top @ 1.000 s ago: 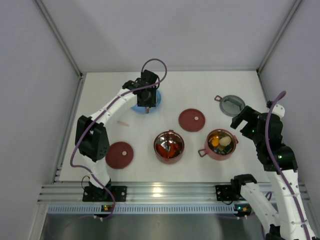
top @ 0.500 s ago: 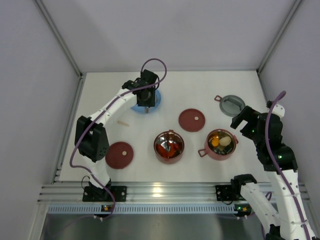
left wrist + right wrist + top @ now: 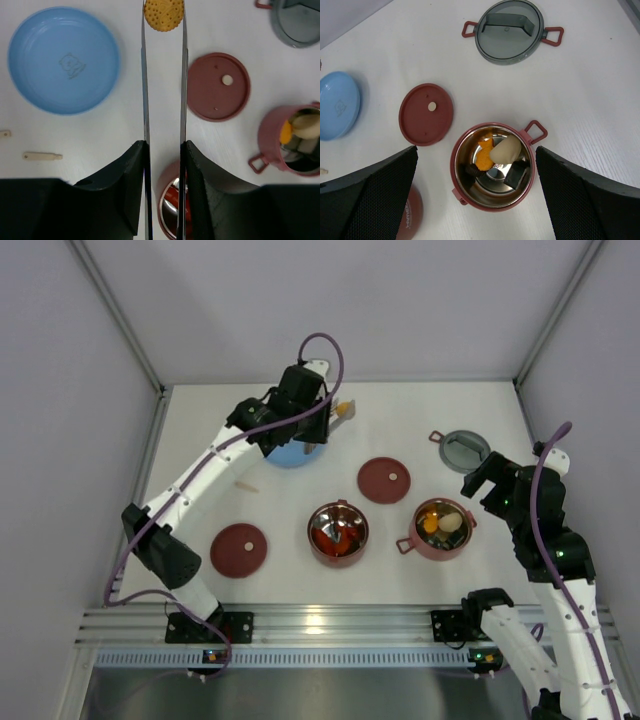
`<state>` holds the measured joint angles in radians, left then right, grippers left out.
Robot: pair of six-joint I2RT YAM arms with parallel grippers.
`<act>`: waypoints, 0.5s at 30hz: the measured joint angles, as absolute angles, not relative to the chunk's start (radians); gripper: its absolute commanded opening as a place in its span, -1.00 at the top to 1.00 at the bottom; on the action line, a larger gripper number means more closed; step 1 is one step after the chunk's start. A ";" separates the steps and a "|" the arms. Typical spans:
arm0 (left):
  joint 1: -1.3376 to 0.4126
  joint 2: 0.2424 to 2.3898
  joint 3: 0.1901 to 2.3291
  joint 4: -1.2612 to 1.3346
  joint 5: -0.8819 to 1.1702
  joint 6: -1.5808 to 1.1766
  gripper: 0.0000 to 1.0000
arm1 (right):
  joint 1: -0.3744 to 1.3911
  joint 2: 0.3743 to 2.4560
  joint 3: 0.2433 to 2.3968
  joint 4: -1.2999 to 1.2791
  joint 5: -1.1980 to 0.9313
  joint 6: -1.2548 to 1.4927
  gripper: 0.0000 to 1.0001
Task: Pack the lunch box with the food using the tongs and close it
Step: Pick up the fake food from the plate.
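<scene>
My left gripper [image 3: 164,150] is shut on the thin silver tongs [image 3: 145,90], which run straight up the left wrist view. Their tips pinch a round orange-yellow biscuit [image 3: 163,14], held in the air right of the light-blue plate [image 3: 288,454]; the biscuit [image 3: 342,410] also shows from above. One red bowl [image 3: 338,532] with red pieces sits mid-table, partly under my left fingers [image 3: 125,185]. The other bowl [image 3: 492,172] holds an orange piece [image 3: 483,154], a beige piece [image 3: 506,149] and black pieces. My right gripper [image 3: 476,155] hangs open above it, holding nothing.
Maroon disc lids lie at centre [image 3: 384,480] and front left [image 3: 239,549]. The grey red-handled lid [image 3: 465,451] rests at the back right. A small wooden stick [image 3: 246,486] lies left of the plate. White walls enclose the table.
My left arm has risen and swung back-right off the blue plate, carrying the biscuit in the tongs' tips. The right arm has not moved.
</scene>
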<state>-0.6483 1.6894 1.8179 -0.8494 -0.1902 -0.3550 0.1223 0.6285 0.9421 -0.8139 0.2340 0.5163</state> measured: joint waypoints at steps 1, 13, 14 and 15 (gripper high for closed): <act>-0.678 1.679 1.823 -0.850 -0.183 -0.344 0.76 | 0.122 0.628 0.942 -0.814 0.234 0.516 -0.99; -1.030 1.638 1.762 -0.862 -0.001 -0.249 0.74 | 0.122 0.630 0.942 -0.815 0.242 0.516 -0.99; -1.041 1.634 1.751 -0.863 0.012 -0.243 0.73 | 0.122 0.630 0.942 -0.816 0.242 0.517 -0.99; -1.055 1.632 1.741 -0.864 0.020 -0.238 0.73 | 0.122 0.630 0.942 -0.816 0.243 0.517 -0.99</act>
